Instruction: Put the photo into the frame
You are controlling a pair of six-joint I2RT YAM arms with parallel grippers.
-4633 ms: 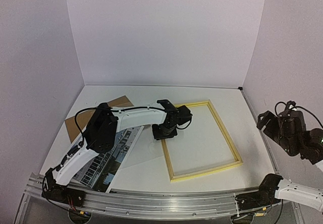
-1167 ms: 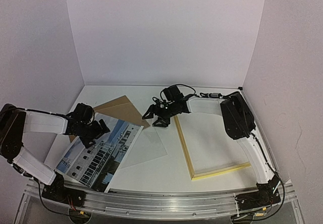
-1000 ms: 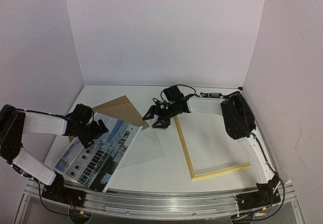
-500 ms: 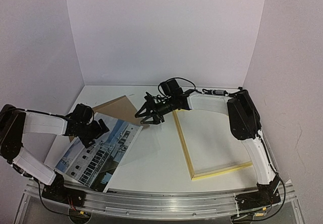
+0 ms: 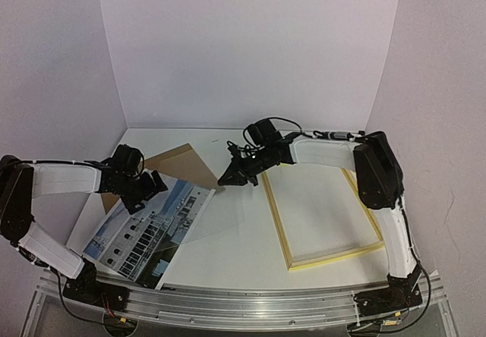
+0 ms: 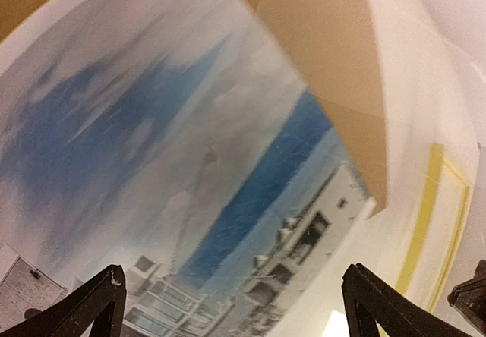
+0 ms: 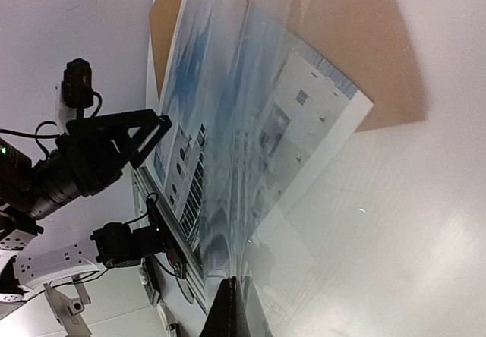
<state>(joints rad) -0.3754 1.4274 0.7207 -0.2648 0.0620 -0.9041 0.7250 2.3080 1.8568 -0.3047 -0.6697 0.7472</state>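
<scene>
Right gripper (image 5: 231, 177) pinched the clear sheet (image 5: 216, 215); left gripper (image 5: 144, 189) hung over the photo (image 5: 148, 227).
The photo lay flat near the table's (image 5: 243, 253) left edge, its far end overlapping a brown board (image 5: 182, 162). The frame (image 5: 277, 223) lay apart from it, toward the right edge. The left jaws stood wide apart above the photo; the right jaws were together on the sheet's far edge.

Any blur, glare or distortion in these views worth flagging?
Top view: evenly lit, sharp, only soft shadows. Left wrist: the photo is very close and smeared, and the yellow edge of the frame bows with lens distortion. Right wrist: reflections on the sheet haze the photo behind it, and bright glare patches sit on the table.
</scene>
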